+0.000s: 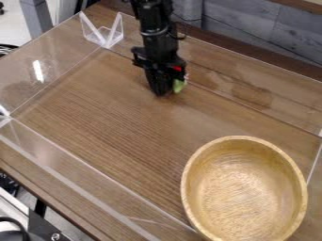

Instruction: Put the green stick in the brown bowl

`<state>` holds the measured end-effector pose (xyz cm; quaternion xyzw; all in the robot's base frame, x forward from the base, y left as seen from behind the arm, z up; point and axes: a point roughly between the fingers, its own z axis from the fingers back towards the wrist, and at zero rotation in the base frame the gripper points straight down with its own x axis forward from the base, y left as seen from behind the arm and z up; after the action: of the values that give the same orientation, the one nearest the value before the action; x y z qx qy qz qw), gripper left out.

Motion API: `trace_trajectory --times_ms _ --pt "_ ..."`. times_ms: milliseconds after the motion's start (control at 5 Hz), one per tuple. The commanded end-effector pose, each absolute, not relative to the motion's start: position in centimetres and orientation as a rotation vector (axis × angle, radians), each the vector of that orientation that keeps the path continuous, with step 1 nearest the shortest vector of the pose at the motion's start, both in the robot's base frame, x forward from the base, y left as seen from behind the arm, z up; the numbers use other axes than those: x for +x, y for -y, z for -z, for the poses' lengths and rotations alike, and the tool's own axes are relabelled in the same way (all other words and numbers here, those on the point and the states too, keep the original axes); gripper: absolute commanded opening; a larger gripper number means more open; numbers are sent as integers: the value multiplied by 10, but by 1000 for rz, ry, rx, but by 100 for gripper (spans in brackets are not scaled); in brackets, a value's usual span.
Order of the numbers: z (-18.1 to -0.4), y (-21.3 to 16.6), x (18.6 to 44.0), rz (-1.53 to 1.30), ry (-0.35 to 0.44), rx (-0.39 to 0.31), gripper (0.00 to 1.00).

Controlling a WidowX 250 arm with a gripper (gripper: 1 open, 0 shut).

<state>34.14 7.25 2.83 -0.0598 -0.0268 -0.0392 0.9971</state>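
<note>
My black gripper (165,88) points straight down at the wooden table, in the upper middle of the camera view. Its fingers stand close together, shut on the green stick (179,84), of which only a small green bit with a touch of red shows at the right side of the fingers. The brown bowl (244,188), a wide shallow bowl of light wood with a thick rim, sits empty at the lower right, well apart from the gripper.
A clear acrylic wall (75,193) fences the wooden table (113,122) on all sides, with a clear bracket (101,33) at the back left. A grey plank wall stands behind.
</note>
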Motion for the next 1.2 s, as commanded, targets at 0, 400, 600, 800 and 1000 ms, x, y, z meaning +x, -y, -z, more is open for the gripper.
trace_trajectory --times_ms 0,400,600,800,1000 --pt "-67 -64 344 6 153 -84 0" --pt "-103 -43 325 -64 220 -78 0" --pt "-112 -22 303 -42 225 -91 0" --pt "-114 3 279 64 203 -112 0" --pt "-112 27 257 162 176 -130 0"
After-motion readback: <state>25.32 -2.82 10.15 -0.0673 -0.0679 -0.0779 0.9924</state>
